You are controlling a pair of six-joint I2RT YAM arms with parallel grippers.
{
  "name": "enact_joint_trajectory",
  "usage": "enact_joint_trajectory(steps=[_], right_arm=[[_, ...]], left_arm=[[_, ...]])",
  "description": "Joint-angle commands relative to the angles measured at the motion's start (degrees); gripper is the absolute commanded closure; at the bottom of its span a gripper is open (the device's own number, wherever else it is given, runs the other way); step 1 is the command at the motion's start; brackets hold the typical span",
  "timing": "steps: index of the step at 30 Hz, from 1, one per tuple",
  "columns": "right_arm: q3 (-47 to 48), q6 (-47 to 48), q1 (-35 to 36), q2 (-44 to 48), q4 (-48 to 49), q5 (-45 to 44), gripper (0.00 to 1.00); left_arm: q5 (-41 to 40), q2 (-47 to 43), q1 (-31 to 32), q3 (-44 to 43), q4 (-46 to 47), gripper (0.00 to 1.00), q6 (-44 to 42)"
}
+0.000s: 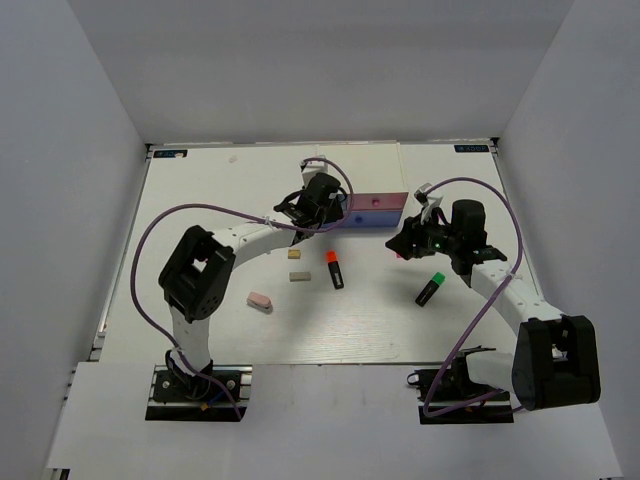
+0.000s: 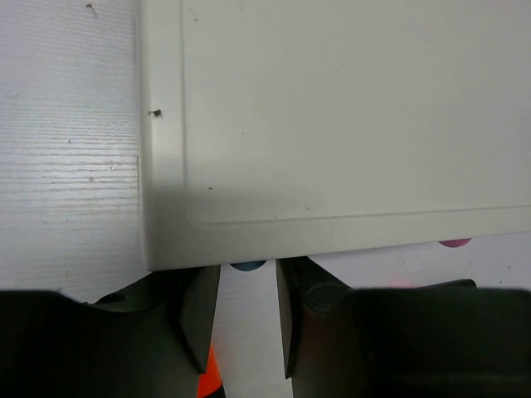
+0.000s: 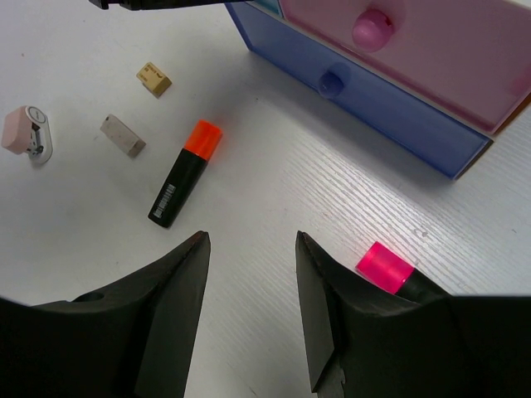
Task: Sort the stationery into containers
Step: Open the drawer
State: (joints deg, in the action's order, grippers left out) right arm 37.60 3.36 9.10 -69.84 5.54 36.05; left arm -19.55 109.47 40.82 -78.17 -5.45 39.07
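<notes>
The containers are drawers in a small white box (image 1: 393, 229) (image 2: 332, 124), with pink (image 3: 431, 50) and blue (image 3: 373, 112) fronts. My left gripper (image 1: 320, 212) (image 2: 249, 278) hangs over the box's front left edge. Its jaws are open by a narrow gap, in line with a blue knob (image 2: 247, 266) and not visibly touching it. My right gripper (image 1: 406, 243) (image 3: 250, 240) is open and empty above the table. A pink-capped highlighter (image 3: 384, 267) lies just right of it. The orange highlighter (image 1: 335, 270) (image 3: 184, 174) and green highlighter (image 1: 431, 288) lie on the table.
A tan eraser (image 1: 295, 254) (image 3: 154, 79), a grey eraser (image 1: 299, 275) (image 3: 123, 135) and a small pink stapler lie left of the orange highlighter. White walls close in the table on three sides.
</notes>
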Motion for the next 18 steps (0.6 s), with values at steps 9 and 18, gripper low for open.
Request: enact_joint_trajectory(steps=[9,18], right_arm=[[-0.6,0.6,-0.14,1.38,0.09,-0.37,0.48],[-0.87,0.86,-0.14,1.2,-0.09,-0.37,0.48]], left_arm=[[-6.11,-0.31,1.19,-3.57,-1.23,0.65,0.48],[-6.73,-0.31,1.19,-3.57,-1.75,0.57,0.48]])
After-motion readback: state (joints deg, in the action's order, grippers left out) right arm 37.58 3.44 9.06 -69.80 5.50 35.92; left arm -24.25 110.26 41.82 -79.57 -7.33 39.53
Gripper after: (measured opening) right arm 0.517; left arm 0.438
